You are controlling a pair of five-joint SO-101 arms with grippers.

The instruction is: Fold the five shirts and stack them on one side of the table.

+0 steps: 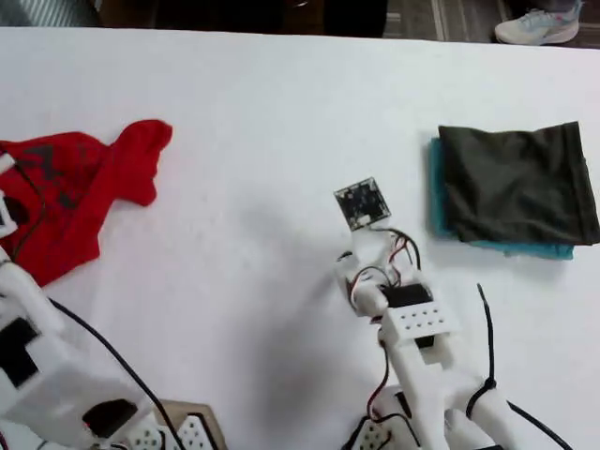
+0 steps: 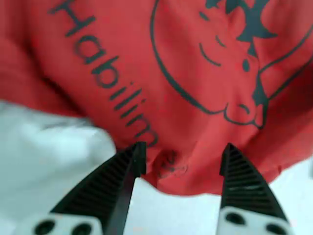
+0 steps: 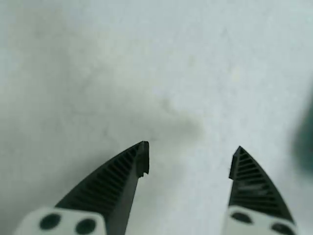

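Fingers [image 2: 122, 171] of the left gripper [image 2: 183, 156] are spread apart with nothing between them, hovering just over the hem of the red shirt [image 2: 161, 73]. White table [image 2: 171, 215] shows under the tips. The right gripper [image 3: 190, 156] is also wide apart over bare table, holding nothing.

The red shirt lies unfolded and rumpled at the left side of the table, one sleeve sticking out toward the middle. It is likely light and limp, with no stiffness. Lifted by one point it should sag and drag, and thin cloth may slip from a shallow pinch. Best hold, as I judge it: pinch the hem corners or a shoulder seam where the cloth doubles, one corner per gripper, with the tips pressed to the table to catch a layer.

At the far right, the dark shirt [image 1: 516, 183] sits folded on top of the teal shirt [image 1: 436, 183], with teal peeking out along two edges.

Hard to make out:
- The red shirt is cut off by the high view's edge and partly covered by the left arm [image 1: 37, 366], so its collar and second sleeve are unclear.
- I can't tell whether more shirts are inside the stack.
- The right arm [image 1: 412, 323] and its wiring cover its own fingertips from above.
- A dark patch [image 3: 305, 132] at the edge of the right wrist view is probably the stack, but I can't be sure.
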